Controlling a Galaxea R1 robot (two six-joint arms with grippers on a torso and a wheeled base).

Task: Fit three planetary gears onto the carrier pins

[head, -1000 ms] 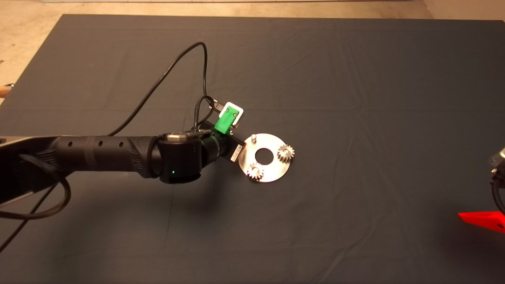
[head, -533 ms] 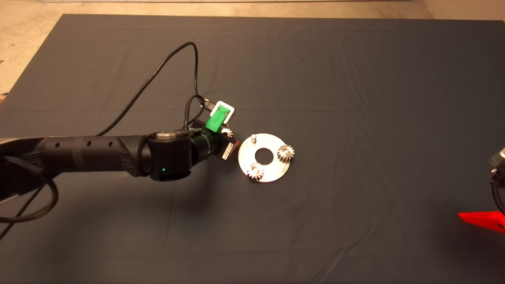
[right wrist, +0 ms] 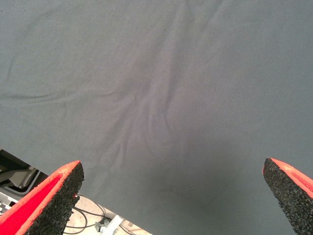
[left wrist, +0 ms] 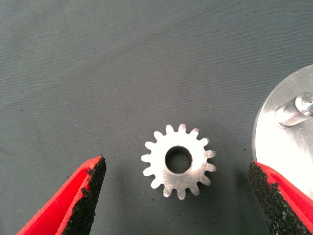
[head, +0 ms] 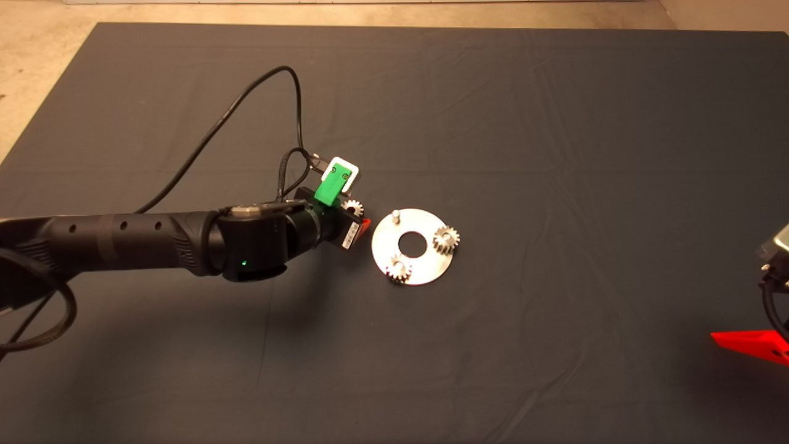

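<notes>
A shiny round disc (head: 425, 266) lies mid-mat with three carrier pins. Two planetary gears (head: 446, 238) (head: 399, 269) sit on pins, and the far-left pin (head: 396, 215) is bare. A third gear (head: 353, 208) lies flat on the mat just left of the disc. My left gripper (head: 356, 217) hovers over it, open. In the left wrist view the loose gear (left wrist: 179, 160) lies between the spread fingers (left wrist: 85, 200), touching neither, with the disc's edge (left wrist: 281, 152) and bare pin (left wrist: 295, 109) beside it. My right gripper (head: 749, 344) waits open at the lower right edge.
The left arm's black cable (head: 246, 98) loops over the mat behind the wrist. The right wrist view shows only wrinkled mat (right wrist: 161, 98) and, past its edge, a strip of floor with cables (right wrist: 98, 223).
The left arm has drawn back to the left, away from the disc. The loose gear, hidden under the gripper a second ago, now shows on the mat.
</notes>
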